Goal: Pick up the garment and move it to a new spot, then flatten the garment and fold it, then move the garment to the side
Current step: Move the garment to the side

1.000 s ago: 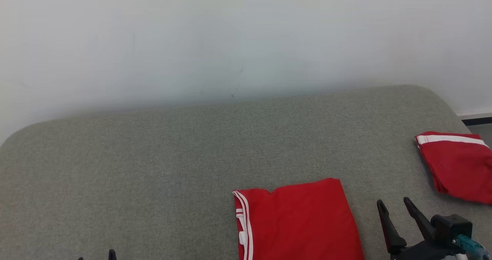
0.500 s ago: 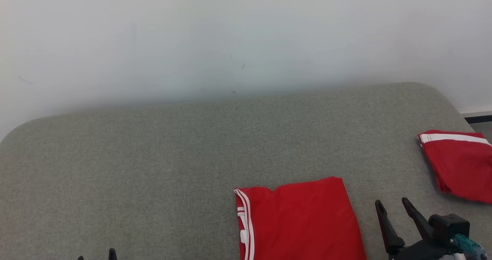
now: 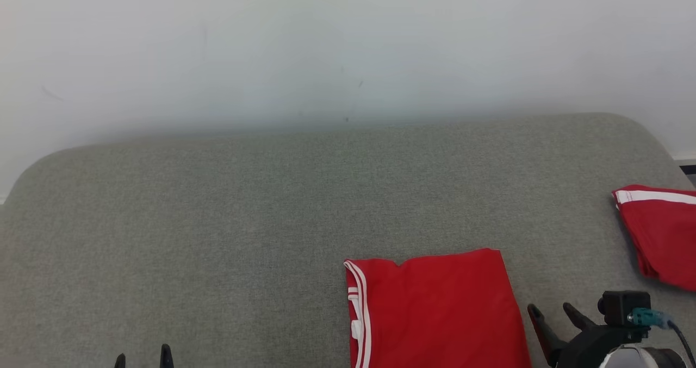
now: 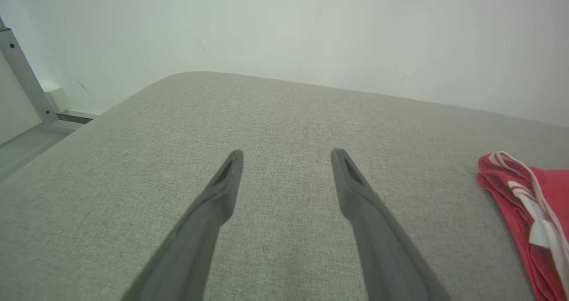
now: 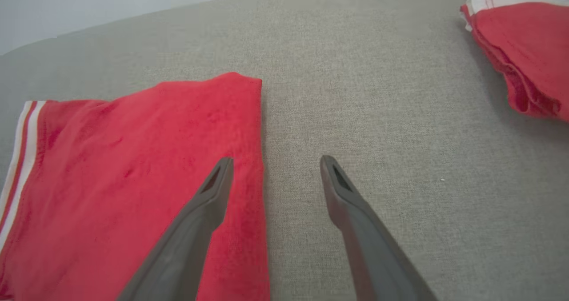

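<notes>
right gripper point(image 3: 549, 310) has drawn back toward 5 o'clock, jaws wide, empty; left gripper point(image 3: 142, 356) likewise. i judge the folded red garment point(image 3: 435, 308) released, side move pending.

The left hand point(image 3: 142, 357) is at 7 o'clock in the head view. Just the tips of its two dark fingers point(image 3: 166, 357) poke up, wide apart and empty. The right hand point(image 3: 550, 308) is at 5 o'clock, spread and empty too, pointing to 11 o'clock.
</notes>
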